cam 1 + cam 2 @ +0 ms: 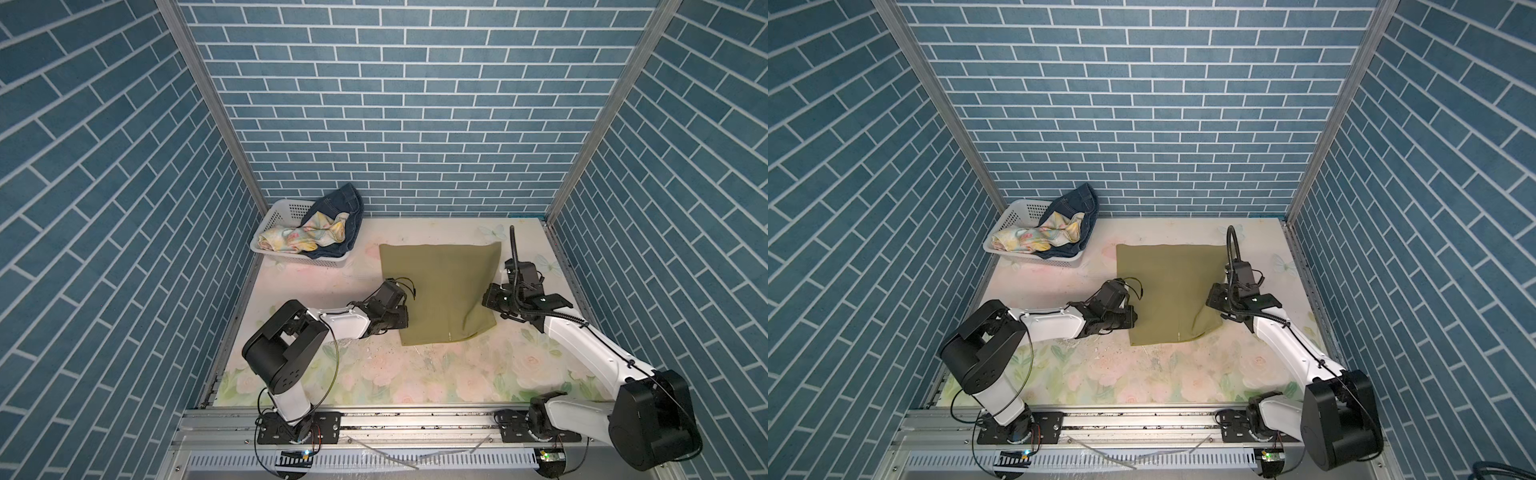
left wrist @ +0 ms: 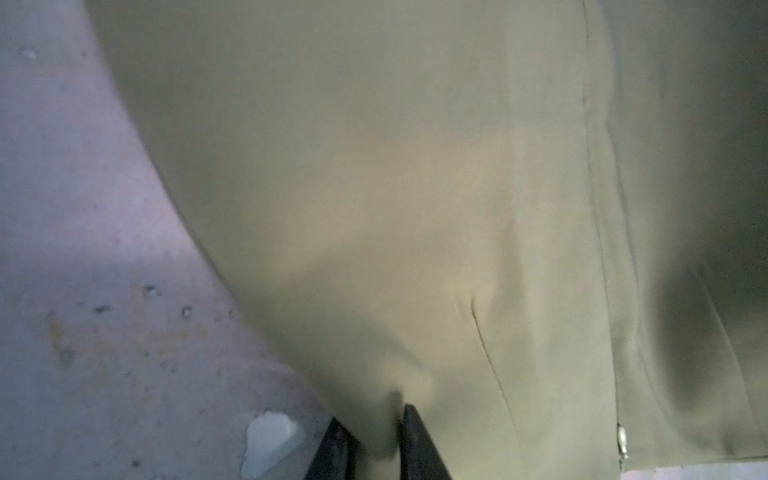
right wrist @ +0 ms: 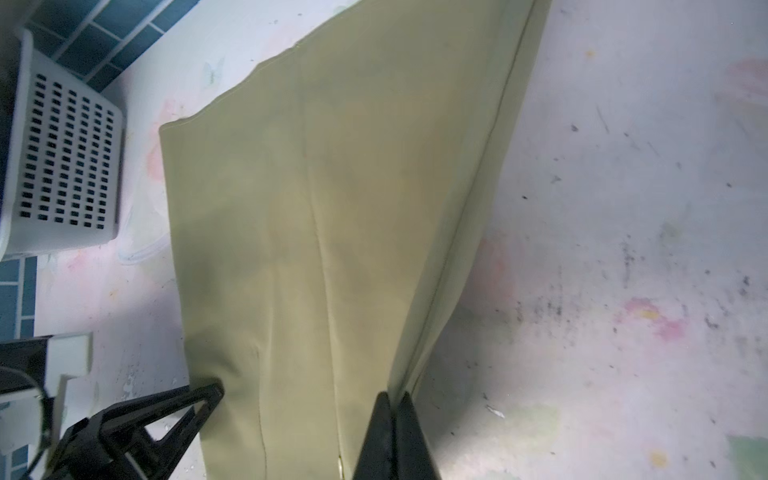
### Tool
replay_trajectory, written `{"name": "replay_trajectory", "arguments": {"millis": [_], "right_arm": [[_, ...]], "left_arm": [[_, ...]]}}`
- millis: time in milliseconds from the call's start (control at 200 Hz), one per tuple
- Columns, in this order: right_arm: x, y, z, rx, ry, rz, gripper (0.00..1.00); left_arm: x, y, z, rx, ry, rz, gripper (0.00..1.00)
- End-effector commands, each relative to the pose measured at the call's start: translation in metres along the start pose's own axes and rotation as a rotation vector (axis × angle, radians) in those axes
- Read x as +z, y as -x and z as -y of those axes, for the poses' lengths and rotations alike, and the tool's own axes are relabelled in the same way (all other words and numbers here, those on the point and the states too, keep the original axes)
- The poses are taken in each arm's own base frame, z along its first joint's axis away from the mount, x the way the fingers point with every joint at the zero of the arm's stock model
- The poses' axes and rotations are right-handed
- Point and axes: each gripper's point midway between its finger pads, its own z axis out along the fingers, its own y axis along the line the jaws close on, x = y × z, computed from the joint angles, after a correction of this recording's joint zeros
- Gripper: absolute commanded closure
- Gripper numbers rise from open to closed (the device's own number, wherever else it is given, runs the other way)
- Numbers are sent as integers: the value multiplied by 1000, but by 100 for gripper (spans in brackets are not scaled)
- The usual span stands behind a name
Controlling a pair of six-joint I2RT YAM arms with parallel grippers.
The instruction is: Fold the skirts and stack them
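Observation:
The olive-green skirt [image 1: 440, 291] [image 1: 1163, 286] lies spread on the floral table, and its right side is lifted into a ridge. At the skirt's left edge, my left gripper [image 1: 406, 319] [image 2: 374, 424] is closing on a pinch of olive cloth bunched between its fingers. My right gripper [image 1: 487, 301] [image 3: 395, 401] is shut on the skirt's right seam edge and holds it a little above the table. The pastel floral skirt [image 1: 299, 237] and the dark denim skirt [image 1: 340, 203] lie crumpled in the basket.
The white perforated basket [image 1: 286, 207] [image 3: 62, 158] stands at the back left corner against the brick-patterned wall. Blue brick-patterned walls close in three sides. A metal rail [image 1: 415, 419] holding both arm bases runs along the front edge.

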Motion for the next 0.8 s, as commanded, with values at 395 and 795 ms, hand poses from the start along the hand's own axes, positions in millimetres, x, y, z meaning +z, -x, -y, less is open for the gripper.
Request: {"name": "replay_trajectory", "arguments": {"millis": [395, 795], "right_arm": [[41, -21, -176, -114, 164, 9, 100], [40, -33, -165, -82, 125, 43, 48]], "left_arm": [[6, -28, -24, -25, 23, -40, 87], [-1, -33, -35, -42, 20, -30, 87]]}}
